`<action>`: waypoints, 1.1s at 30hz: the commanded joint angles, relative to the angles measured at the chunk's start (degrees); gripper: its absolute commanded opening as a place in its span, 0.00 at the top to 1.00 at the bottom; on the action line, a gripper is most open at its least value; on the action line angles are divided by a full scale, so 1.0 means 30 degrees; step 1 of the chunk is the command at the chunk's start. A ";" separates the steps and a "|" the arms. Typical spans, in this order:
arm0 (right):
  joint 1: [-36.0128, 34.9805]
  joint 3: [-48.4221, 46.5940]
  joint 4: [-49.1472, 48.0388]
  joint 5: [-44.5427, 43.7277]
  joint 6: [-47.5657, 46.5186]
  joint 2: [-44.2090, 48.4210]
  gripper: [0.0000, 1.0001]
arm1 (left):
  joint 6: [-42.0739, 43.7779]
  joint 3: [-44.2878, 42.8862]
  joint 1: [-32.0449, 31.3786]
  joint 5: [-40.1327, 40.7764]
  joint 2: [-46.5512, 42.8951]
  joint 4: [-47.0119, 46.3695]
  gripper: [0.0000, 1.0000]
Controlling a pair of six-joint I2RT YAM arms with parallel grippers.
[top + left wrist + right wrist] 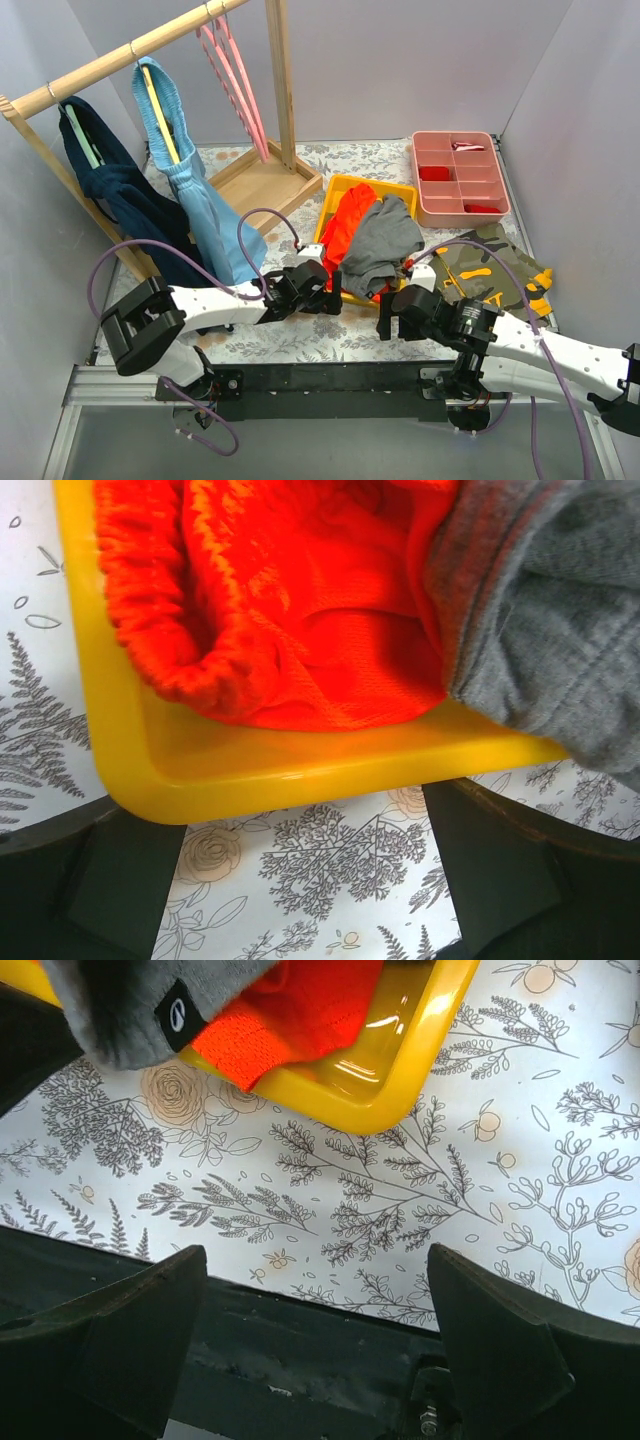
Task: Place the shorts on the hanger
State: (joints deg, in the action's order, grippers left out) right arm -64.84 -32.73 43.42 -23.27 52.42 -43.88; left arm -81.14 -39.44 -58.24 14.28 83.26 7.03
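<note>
**Grey shorts in the tray, pink hanger on the rail, both grippers spread and empty**

Crumpled in the shallow yellow plastic tray [340, 186] near the middle of the table: the dark grey soft fabric shorts [388, 240], touching the bright orange mesh garment [348, 232] on their left and spilling over the near rim of the tray. Hanging well apart from them, at the far left, on the wooden rail [110, 60] of the rack: the thin pink plastic hanger [240, 95], just beside a second one alike. Lower on the same rail, light blue shorts [200, 200] on a yellow hanger [160, 115] and a dark navy garment [130, 200] on a pale green hanger [80, 135].

Left gripper [328, 292] low at the near left corner of the tray, fingers [110, 890] apart, holding nothing. Just ahead in its wrist view, the yellow rim, with orange and grey fabric behind.

Right gripper [388, 322] low before the near right corner of the tray, fingers [510, 1350] also wide apart and empty. Above them in its wrist view, a grey hem with a small black label [180, 1018]. No contact with the shorts by either gripper.

At the far right, a pink compartment box [460, 175]. Near it, a camouflage garment [500, 265] flat on the floral tablecloth [300, 340].
</note>
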 commanded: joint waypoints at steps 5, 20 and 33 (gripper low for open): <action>0.1917 -0.0281 -0.2135 -0.1150 0.0224 -0.2833 0.01 | 0.0768 -0.1120 0.0369 -0.0132 0.0019 -0.0878 0.03; 0.9187 -0.3587 -0.5563 -0.1503 -0.5136 -0.7986 0.01 | 0.2115 -0.2553 0.2328 -0.2503 0.0982 -0.0994 0.02; 1.1212 -0.7430 -0.7528 0.0779 -0.6401 -1.2677 0.01 | 0.2643 -0.8677 0.5086 -0.3881 0.6403 -0.0145 0.03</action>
State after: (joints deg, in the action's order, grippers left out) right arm -31.51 -51.37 26.98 -23.33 33.34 -80.20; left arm -74.61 -60.93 -44.80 2.46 100.75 5.52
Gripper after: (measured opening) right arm 0.985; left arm 0.970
